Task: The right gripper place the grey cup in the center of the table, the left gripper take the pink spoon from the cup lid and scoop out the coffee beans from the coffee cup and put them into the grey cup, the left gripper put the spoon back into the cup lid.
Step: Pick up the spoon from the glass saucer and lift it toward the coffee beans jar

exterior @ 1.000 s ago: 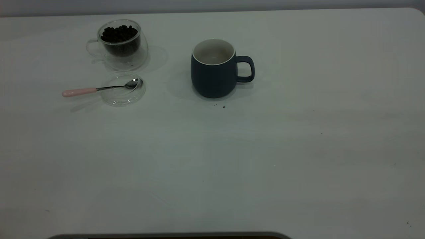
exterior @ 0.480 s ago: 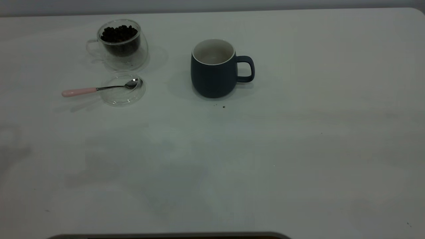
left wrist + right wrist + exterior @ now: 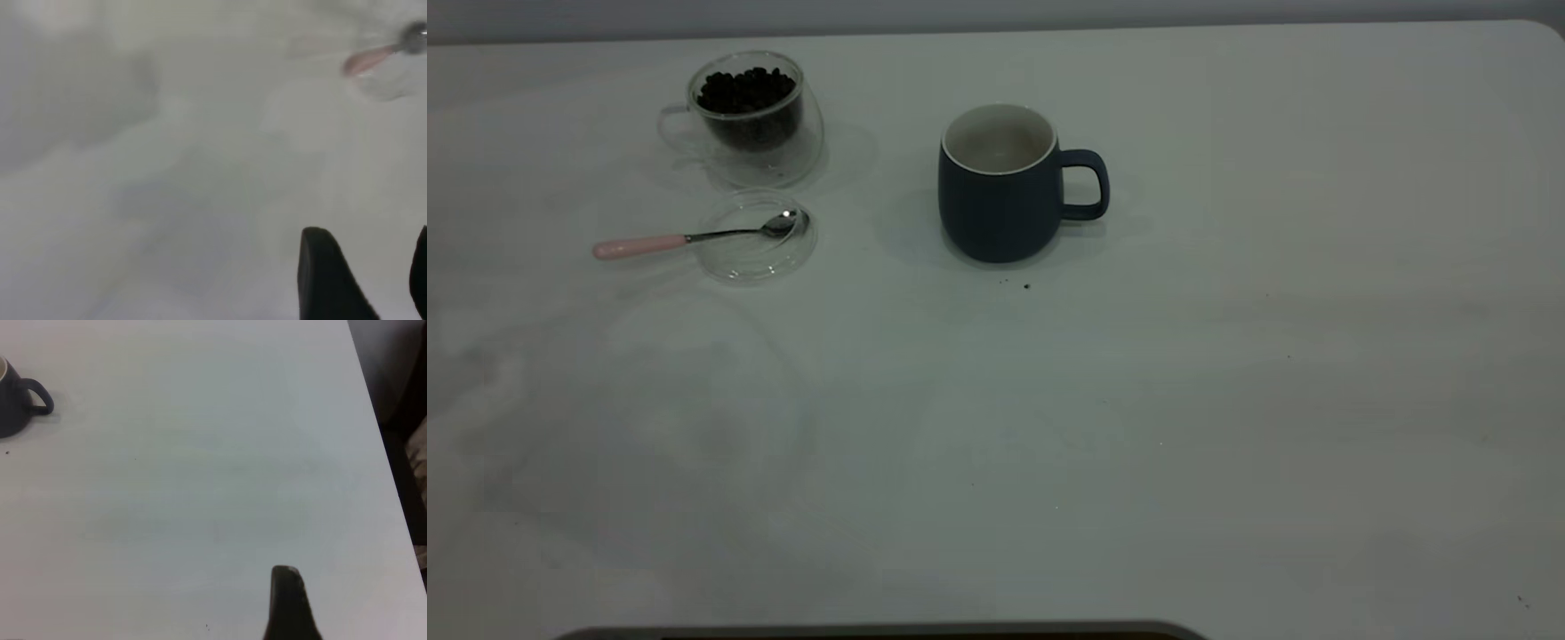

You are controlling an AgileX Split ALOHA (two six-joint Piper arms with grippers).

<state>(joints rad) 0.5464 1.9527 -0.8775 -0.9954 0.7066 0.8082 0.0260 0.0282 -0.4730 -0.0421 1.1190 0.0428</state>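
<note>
Grey cup (image 3: 999,185) stood upright on the desk (image 3: 1227,400). Left end effector (image 3: 365,280) hung with fingers apart, away from the pink spoon (image 3: 694,237); for the right end effector (image 3: 288,603) I cannot tell.

grey cup (image 3: 998,191) upright mid-table (image 3: 1227,400), handle to view right, white inside looks empty; coffee cup (image 3: 751,120) at far left holding coffee beans (image 3: 745,91); cup lid (image 3: 756,238) just in front of it, pink spoon (image 3: 694,236) bowl resting in lid, handle sticking out left; few dark specks (image 3: 1024,286) near grey cup
</note>
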